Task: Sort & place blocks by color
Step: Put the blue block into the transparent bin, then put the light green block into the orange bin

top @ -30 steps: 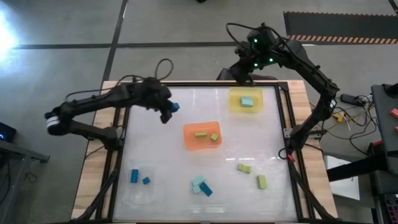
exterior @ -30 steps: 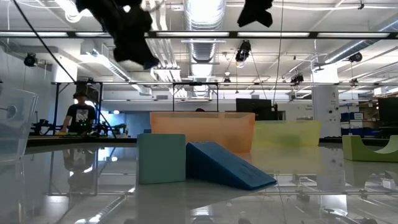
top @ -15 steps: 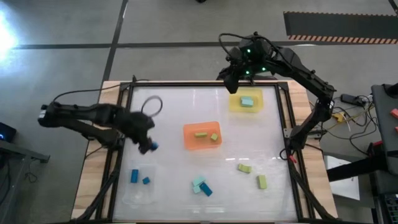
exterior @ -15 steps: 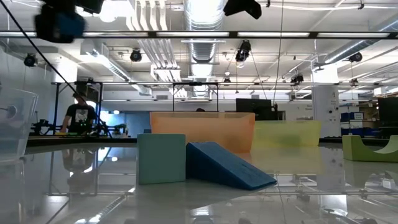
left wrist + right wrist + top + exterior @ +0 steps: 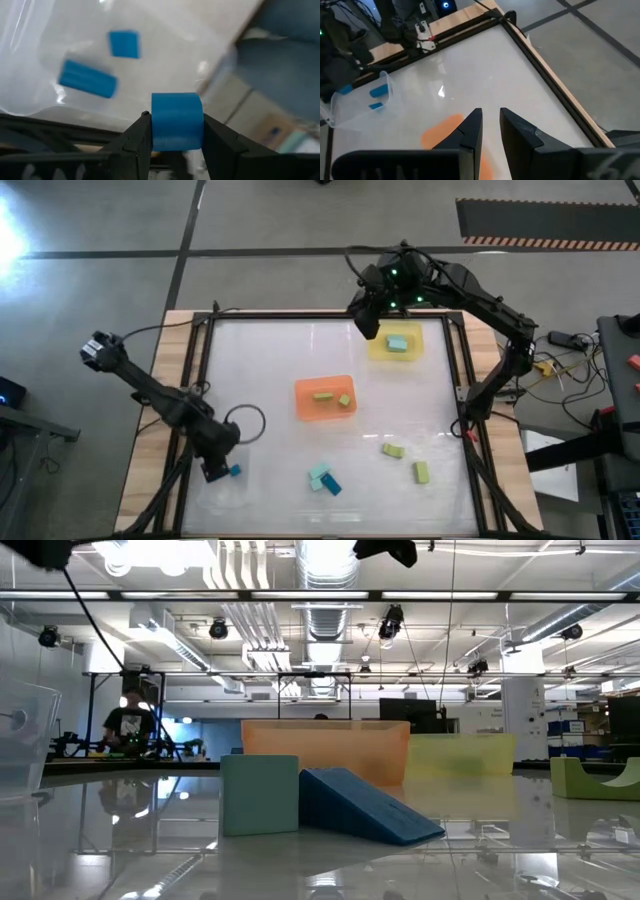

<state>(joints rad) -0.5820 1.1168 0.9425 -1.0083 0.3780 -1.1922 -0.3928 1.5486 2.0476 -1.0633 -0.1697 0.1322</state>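
My left gripper (image 5: 215, 467) hangs over the clear tray (image 5: 205, 492) at the table's near left and is shut on a dark blue block (image 5: 177, 121). Two more blue blocks (image 5: 124, 44) (image 5: 87, 78) lie on that tray's floor. My right gripper (image 5: 365, 317) hovers at the far edge beside the yellow tray (image 5: 377, 352); it holds nothing and its fingers stand a narrow gap apart (image 5: 490, 125). One teal block (image 5: 398, 342) lies in the yellow tray. Two yellow-green blocks (image 5: 322, 395) (image 5: 344, 400) lie in the orange tray (image 5: 306, 408). My left gripper pinches the dark blue block between its two fingers, one finger (image 5: 137, 137) on each of two opposite side faces (image 5: 160, 125). The fingers come from above, pointing down. The block is lifted clear, above the clear tray's floor.
Loose on the table's near middle are two teal blocks (image 5: 318, 473) with a dark blue block (image 5: 331, 486) against them, and two yellow-green blocks (image 5: 393, 450) (image 5: 421, 471) to the right. A black frame (image 5: 458, 380) rims the table. A person (image 5: 128, 725) stands far behind.
My left gripper, still shut on the blue block, has swung from the far left part of the table toward the near edge and now stands over the clear tray. My right gripper has drifted a little toward the table's left along the far edge.
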